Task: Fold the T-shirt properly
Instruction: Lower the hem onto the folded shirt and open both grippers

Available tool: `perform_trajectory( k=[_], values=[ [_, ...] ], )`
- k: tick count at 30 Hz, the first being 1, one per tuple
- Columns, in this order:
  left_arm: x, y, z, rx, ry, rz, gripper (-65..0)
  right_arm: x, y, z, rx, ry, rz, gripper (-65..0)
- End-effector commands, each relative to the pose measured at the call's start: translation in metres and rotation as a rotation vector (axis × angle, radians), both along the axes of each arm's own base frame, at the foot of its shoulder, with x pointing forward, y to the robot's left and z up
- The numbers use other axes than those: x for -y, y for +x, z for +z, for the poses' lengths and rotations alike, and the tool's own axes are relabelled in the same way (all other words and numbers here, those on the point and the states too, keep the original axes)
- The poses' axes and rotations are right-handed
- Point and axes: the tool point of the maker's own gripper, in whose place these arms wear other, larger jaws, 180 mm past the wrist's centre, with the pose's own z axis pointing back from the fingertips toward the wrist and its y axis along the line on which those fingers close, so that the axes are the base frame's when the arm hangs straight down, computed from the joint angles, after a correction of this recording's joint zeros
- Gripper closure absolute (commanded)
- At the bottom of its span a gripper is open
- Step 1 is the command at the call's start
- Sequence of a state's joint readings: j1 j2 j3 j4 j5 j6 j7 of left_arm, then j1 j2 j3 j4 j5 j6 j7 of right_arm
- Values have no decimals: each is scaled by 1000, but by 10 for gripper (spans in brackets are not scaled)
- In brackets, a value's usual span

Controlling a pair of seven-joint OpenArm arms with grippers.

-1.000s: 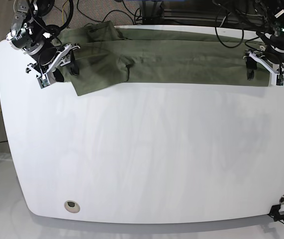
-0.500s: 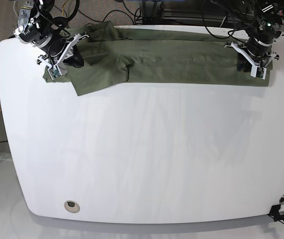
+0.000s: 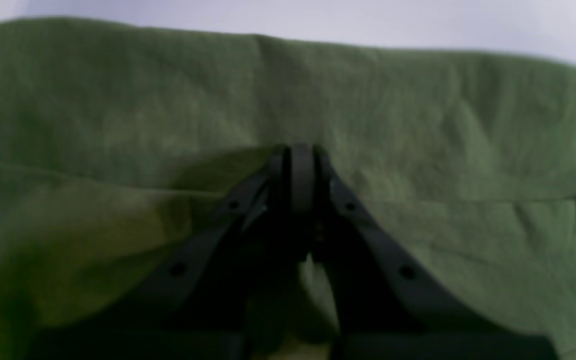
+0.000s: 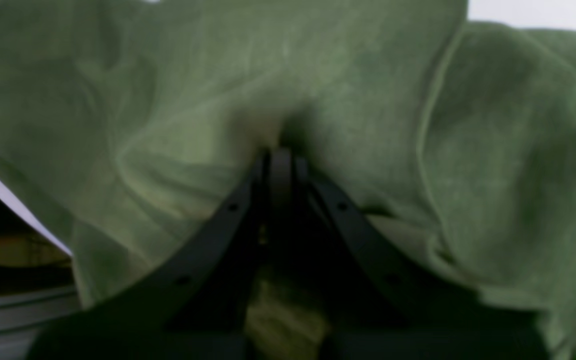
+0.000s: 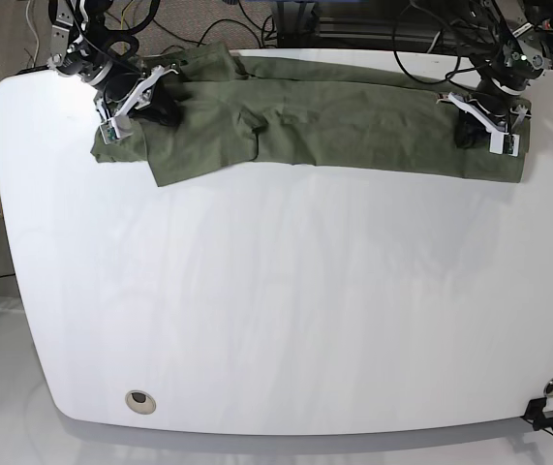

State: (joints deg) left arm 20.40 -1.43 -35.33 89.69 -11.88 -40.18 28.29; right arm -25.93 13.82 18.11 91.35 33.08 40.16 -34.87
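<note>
The olive-green T-shirt (image 5: 353, 121) lies stretched in a long band along the far edge of the white table (image 5: 276, 291). A folded flap points toward the front at its left end. My left gripper (image 5: 470, 133) sits on the shirt's right end. In the left wrist view the left gripper (image 3: 295, 150) has its jaws together on a raised fold of the T-shirt (image 3: 418, 125). My right gripper (image 5: 160, 111) sits on the shirt's left end. In the right wrist view the right gripper (image 4: 278, 152) is shut on bunched cloth of the T-shirt (image 4: 368, 90).
Cables and dark equipment (image 5: 286, 19) lie behind the table's far edge. A round grommet (image 5: 140, 400) is set in the table at front left. A black clamp (image 5: 547, 418) sits at the front right corner. The table's far edge shows in the right wrist view (image 4: 13, 205).
Both grippers were open above the shirt's two ends. They moved inward and down onto the shirt's ends and closed on the cloth. The cloth has bunched slightly around them.
</note>
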Motion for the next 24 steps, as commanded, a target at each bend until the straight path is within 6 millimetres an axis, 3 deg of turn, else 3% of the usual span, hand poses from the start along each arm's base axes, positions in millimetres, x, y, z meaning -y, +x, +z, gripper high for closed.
perform_trajectory(
  k=[1,8,19,24],
  values=[
    [-4,-13,-19,-115,43,-36,0,6,-10,-21,-74,-84,41,0],
    [-9,-6,-21,-114,40,-33,0,13,16,-20,-40,-127,44,0],
    [-20,53,-2,-15,37,-23,0,30,68,-26,-8,-180,22,0],
    [-24,67,7,14,48,-25,0,30,83,-25,11,-167,8,0]
  ],
)
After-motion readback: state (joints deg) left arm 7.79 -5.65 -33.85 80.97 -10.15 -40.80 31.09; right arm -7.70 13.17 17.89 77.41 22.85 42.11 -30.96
